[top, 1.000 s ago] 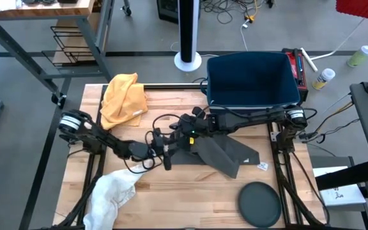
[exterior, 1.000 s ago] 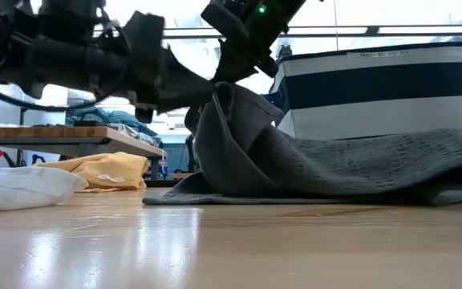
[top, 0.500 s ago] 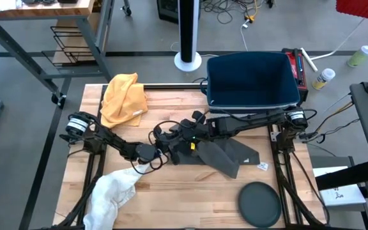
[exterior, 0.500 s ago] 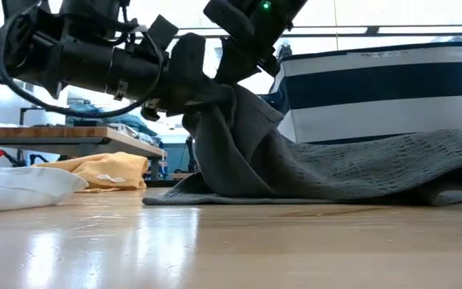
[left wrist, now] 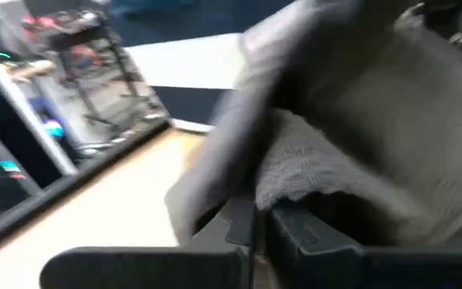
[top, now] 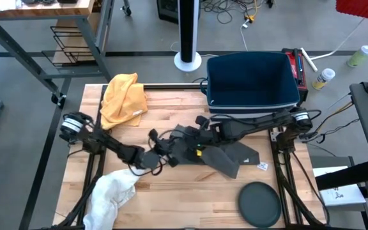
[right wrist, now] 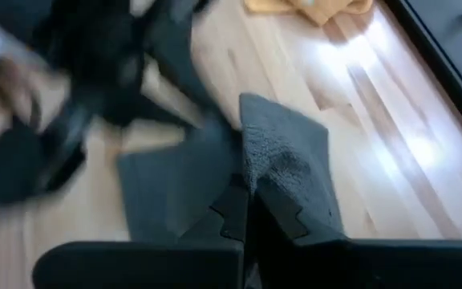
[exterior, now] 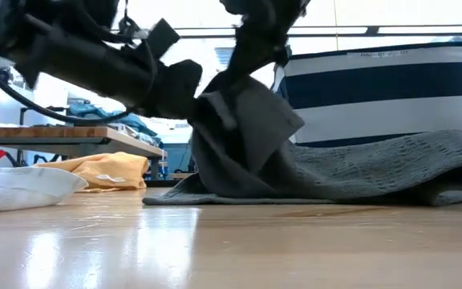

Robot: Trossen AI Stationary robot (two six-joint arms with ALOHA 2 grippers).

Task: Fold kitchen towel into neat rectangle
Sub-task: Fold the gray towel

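Observation:
The dark grey kitchen towel [top: 230,153] lies mid-table, its right part flat on the wood [exterior: 375,164] and its left part pulled up into a peaked bunch [exterior: 243,132]. My left gripper [top: 163,157] reaches in from the table's left and is shut on that raised part. My right gripper [top: 194,143] comes in from the right, above the towel, and is shut on the same raised part, close beside the left one. My left gripper pinches an edge of the towel's raised left part [left wrist: 283,189] between its two fingers, coming nearly level from the table's left. The cloth bunches up over the fingers; one layer or several, I cannot tell. My right gripper pinches a raised corner of the towel [right wrist: 283,164] between its two fingers, slanting down from the table's right. The corner stands above the fingers, lifted off the wood, and the rest of the towel trails down onto the table.
A yellow cloth [top: 123,97] lies at the far left and a white cloth [top: 110,193] at the near left corner. A navy bin [top: 253,80] stands at the far right edge. A dark round disc [top: 259,203] lies near the front right.
My left gripper has rolled, moved in on the towel's raised part and shut on it. My right gripper has carried the lifted corner a little toward the table's near side, and the peaked bunch has folded over while the flat right part stayed.

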